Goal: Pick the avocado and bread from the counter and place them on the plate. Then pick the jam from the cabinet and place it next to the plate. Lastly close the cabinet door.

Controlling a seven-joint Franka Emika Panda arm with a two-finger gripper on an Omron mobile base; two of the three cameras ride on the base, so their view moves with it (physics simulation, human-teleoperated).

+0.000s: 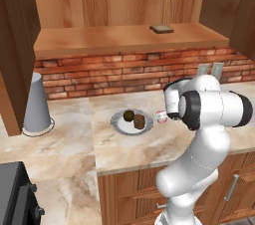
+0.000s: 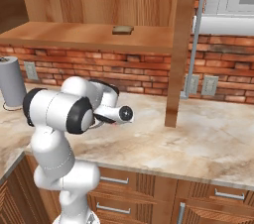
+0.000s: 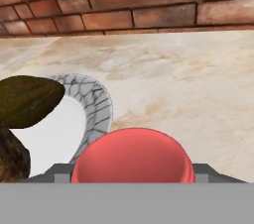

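So the jam (image 1: 161, 116) sits on the worktop (image 1: 149, 144) just right of the plate (image 1: 121, 125), which carries the avocado (image 1: 129, 115) and bread (image 1: 139, 121). Pincer's right at the jar, can't tell if it's gripping. Cabinet (image 1: 114, 0) door's open.
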